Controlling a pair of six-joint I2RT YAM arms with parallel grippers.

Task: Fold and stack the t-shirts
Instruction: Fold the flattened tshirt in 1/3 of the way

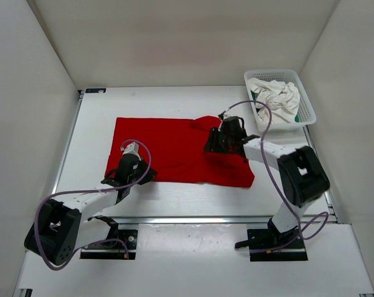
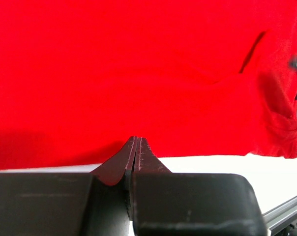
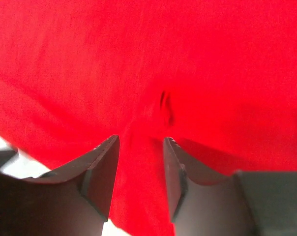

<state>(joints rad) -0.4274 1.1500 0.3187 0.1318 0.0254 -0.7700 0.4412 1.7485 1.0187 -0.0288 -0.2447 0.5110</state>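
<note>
While the top camera is showing the whole red t-shirt [image 1: 174, 151] lying spread on the table [image 1: 193, 201], all the views are showing the claws. The left gripper [image 2: 136, 147] is sitting clenched at the shirt's near edge, and the right gripper [image 3: 141, 147] is hanging released over a wrinkle. A white t-shirt [image 1: 277, 96] is lying crumpled in the basket [image 1: 308, 106]. Both arms are hiding some of the red cloth.

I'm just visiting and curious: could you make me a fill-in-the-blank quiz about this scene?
The soft cloth t-shirt spread on the table is ___.
The crumpled shirt on top in the white plastic mesh basket is ___.
The left pincer is ___.
The right pincer stands ___.
Missing words: red; white; shut; open.
</note>
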